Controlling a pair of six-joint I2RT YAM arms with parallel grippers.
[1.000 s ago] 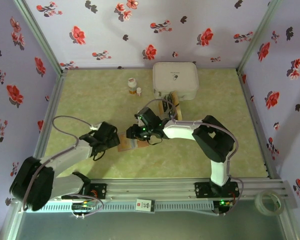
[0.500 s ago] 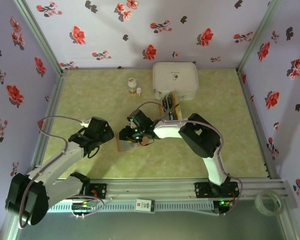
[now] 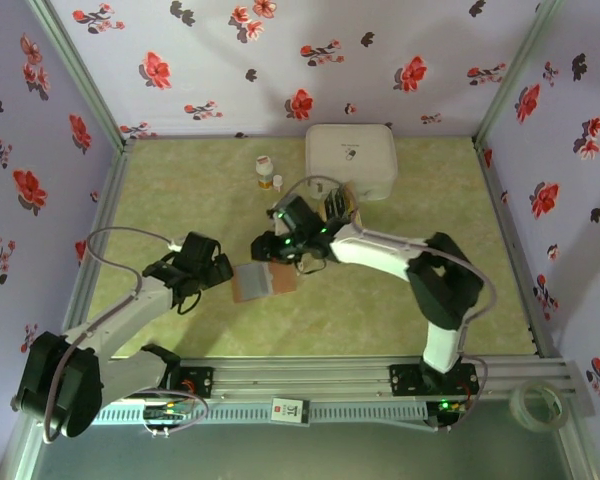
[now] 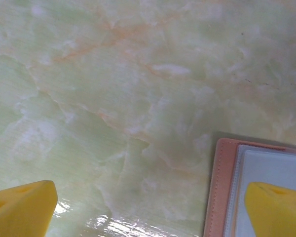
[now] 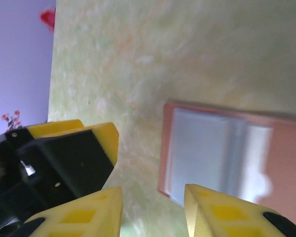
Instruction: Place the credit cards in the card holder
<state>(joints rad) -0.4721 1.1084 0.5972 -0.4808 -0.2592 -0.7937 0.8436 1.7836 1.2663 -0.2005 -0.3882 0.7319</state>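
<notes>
The open card holder lies just right of the wide-spread left pincer, the empty, half-spread right pincer just beyond.

table: pale green marble pattern, faint orange veins
walls: lavender, printed with red and black flowers
card holder: reddish-brown; salmon-pink stitched border close up, pale grey inner side
credit cards: tan-gold with dark patches
box: white
bottle: white with orange
left gripper fingers: yellow
right gripper fingers: yellow, black at the base
</notes>
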